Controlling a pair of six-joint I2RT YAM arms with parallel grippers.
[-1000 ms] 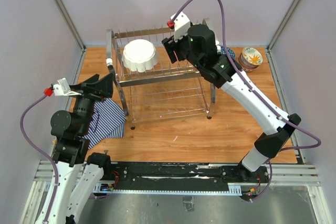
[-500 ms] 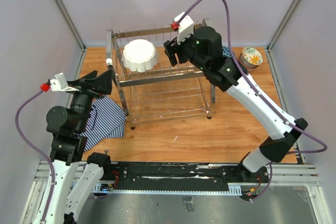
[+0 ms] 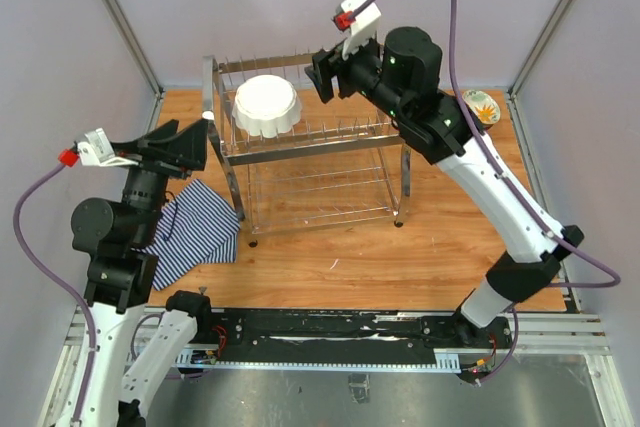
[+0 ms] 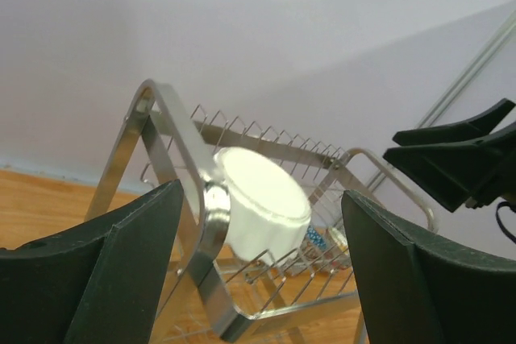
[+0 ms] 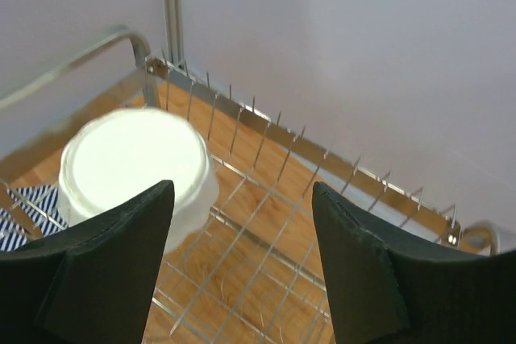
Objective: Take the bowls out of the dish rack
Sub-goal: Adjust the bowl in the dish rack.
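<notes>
The chrome dish rack stands at the middle back of the table. One large white bowl with a scalloped rim rests on the left of its top tier. My left gripper is open and empty, just left of the rack's end handle, and its view shows the white bowl beyond that handle. My right gripper hangs open above the top tier, right of the bowl. Its camera looks down on the bowl and the prongs. A floral bowl sits on the table at the far right.
A blue-white striped cloth lies on the wooden table left of the rack, under my left arm. The rack's lower tier holds nothing. Grey walls close in the back and both sides. My right gripper's fingers show in the left wrist view.
My right gripper has risen higher above the rack's top tier. My left arm has drawn back to the left and up, and its jaws have widened a little.
</notes>
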